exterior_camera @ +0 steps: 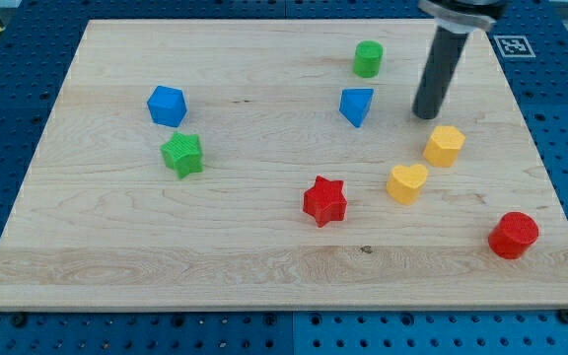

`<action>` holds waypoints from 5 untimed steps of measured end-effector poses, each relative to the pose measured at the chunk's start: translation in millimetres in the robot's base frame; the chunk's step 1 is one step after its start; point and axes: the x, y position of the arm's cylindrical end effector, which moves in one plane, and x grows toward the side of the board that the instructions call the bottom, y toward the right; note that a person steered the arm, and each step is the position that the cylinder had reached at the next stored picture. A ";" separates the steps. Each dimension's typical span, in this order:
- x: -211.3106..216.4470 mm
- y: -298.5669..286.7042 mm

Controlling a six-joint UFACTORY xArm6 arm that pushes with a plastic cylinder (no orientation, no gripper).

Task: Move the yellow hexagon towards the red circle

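The yellow hexagon [444,145] lies on the wooden board at the view's right. The red circle [514,235] lies below and to the right of it, near the board's lower right corner. My tip [424,115] rests on the board just above and slightly left of the yellow hexagon, a small gap apart from it. The dark rod rises from the tip toward the view's top right.
A yellow heart [406,182] lies left and below the hexagon. A red star [324,200] sits at centre. A blue triangle [356,105] and green cylinder [368,58] lie left of the rod. A blue cube [167,106] and green star [182,154] are at left.
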 end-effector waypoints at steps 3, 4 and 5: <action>21.7 9.0; 23.2 9.0; 49.0 9.1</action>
